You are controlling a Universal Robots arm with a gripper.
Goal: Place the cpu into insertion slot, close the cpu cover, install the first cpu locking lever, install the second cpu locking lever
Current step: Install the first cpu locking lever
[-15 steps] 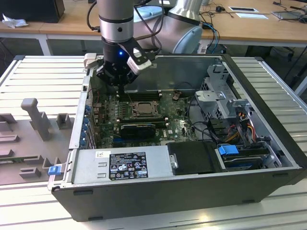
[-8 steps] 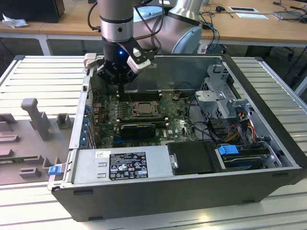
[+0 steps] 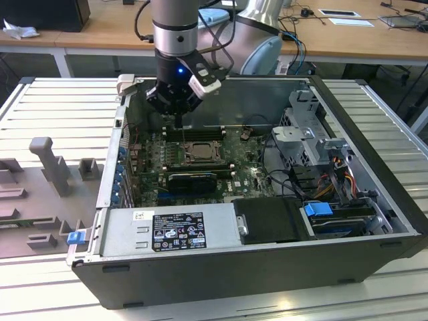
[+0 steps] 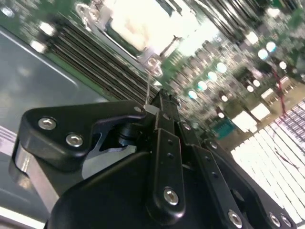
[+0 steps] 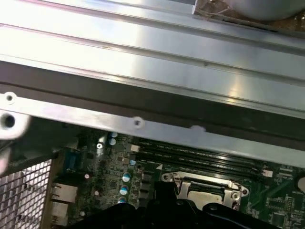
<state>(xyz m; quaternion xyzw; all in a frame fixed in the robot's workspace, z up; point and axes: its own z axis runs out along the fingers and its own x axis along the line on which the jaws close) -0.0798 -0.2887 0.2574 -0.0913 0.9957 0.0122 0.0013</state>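
Ribbed grey metal table point(image 3: 60, 100) carries an open black computer case point(image 3: 267, 267), where the black pincer point(image 3: 181, 124), narrow with tips together, hangs just above the square silver-framed insertion slot point(image 3: 171, 155) holding the small pale silvery cpu point(image 3: 195, 152), left of a grey drive cage point(image 3: 307, 127).

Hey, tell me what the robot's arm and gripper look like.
The arm is a silver-grey tube with a black band and a pale blue joint cap. A blue light glows at its wrist. The gripper is black, its links pinned with silver screws in the second wrist view. A white module sits beside it, and black cables trail from the arm.
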